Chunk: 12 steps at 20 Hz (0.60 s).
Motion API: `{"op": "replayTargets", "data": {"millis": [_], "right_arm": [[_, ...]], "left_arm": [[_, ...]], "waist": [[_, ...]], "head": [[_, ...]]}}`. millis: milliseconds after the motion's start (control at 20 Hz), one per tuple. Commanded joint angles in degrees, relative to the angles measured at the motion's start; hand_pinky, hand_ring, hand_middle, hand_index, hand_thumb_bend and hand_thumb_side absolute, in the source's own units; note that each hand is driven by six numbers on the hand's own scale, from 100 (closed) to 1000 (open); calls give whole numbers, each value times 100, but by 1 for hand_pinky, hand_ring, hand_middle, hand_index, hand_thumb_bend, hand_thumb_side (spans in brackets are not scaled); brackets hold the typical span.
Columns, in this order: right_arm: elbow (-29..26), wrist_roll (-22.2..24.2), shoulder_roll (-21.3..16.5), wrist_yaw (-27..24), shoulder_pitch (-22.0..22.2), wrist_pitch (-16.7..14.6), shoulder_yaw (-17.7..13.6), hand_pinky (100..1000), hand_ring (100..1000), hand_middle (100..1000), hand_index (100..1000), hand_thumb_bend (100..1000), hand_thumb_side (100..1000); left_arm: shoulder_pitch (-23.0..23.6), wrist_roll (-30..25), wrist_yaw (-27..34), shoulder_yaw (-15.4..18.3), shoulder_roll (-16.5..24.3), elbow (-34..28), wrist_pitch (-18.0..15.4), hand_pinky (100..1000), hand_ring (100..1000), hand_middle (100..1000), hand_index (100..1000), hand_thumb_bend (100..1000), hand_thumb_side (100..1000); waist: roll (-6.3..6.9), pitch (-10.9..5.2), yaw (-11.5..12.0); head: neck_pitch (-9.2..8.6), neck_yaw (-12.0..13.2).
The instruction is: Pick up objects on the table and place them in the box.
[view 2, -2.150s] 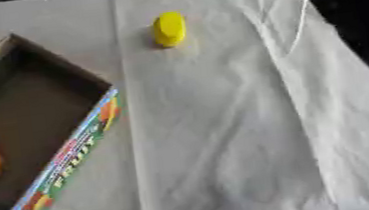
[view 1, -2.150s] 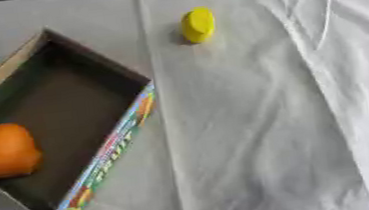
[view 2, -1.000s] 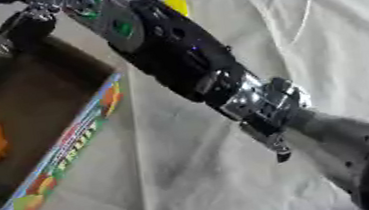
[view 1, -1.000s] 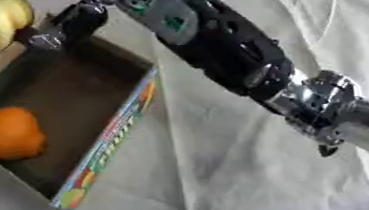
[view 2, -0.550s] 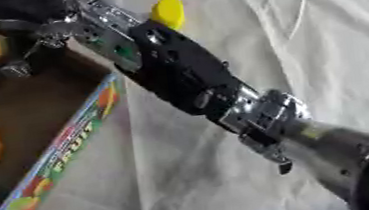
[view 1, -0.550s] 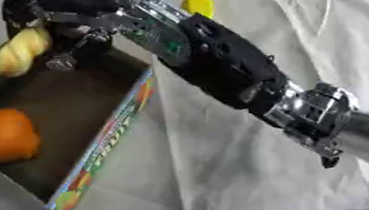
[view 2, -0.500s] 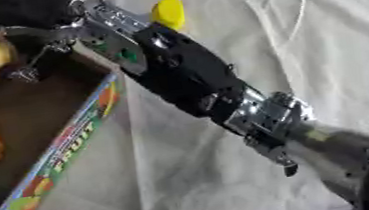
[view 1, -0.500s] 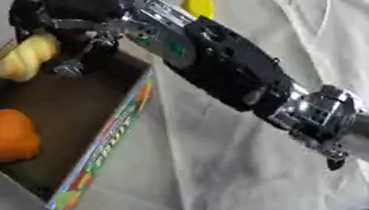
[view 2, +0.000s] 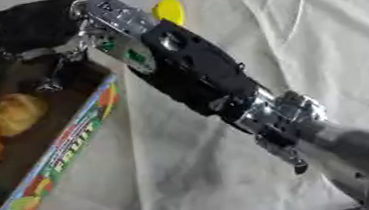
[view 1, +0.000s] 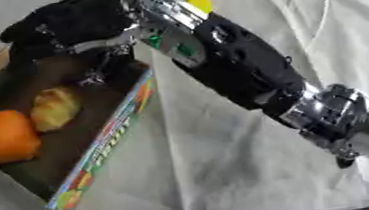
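Observation:
A cardboard box [view 1: 103, 146] with a colourful printed side lies at the left. Inside it an orange [view 1: 2, 137] sits beside a pale yellow lumpy fruit [view 1: 54, 108]. My right arm crosses from the lower right, and its black hand [view 1: 64, 26] hovers over the box's far end. The fingers point left, level and open, apart from the pale fruit below them. A small bright yellow object [view 2: 168, 11] rests on the white cloth just behind the wrist, partly hidden in the left eye view. The left hand shows in no view.
A wrinkled white cloth [view 1: 303, 37] covers the table to the right of the box. My right forearm [view 1: 247, 79] spans the middle of the scene, with its silver joint [view 1: 329, 109] near the lower right.
The right hand carried the pale yellow fruit from above the box's far corner over the box. The fruit now lies inside beside the orange, and the hand is empty.

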Motion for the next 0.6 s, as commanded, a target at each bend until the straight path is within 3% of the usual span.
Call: {"op": "replayTargets", "data": {"millis": [50, 350, 600], "right_arm": [[-178, -60, -126, -4, -110, 74, -134, 912, 1000, 849, 948, 100, 126], [-377, -158, -201, -309, -142, 260, -233, 895, 1000, 834, 942, 115, 100], [-817, -162, -713, -1385, -247, 702, -534, 888, 1000, 819, 940, 100, 100]], "left_arm": [[-23, -19, 28, 64, 188, -90, 10, 831, 818, 768, 882, 222, 256], [9, -28, 39, 74, 170, -90, 17, 830, 818, 768, 881, 217, 261], [73, -14, 27, 97, 179, -90, 30, 831, 819, 769, 880, 224, 257]], "waist": [[44, -131, 2], [50, -146, -8], [56, -207, -59]], "head": [[13, -6], [4, -41], [49, -8]]}}
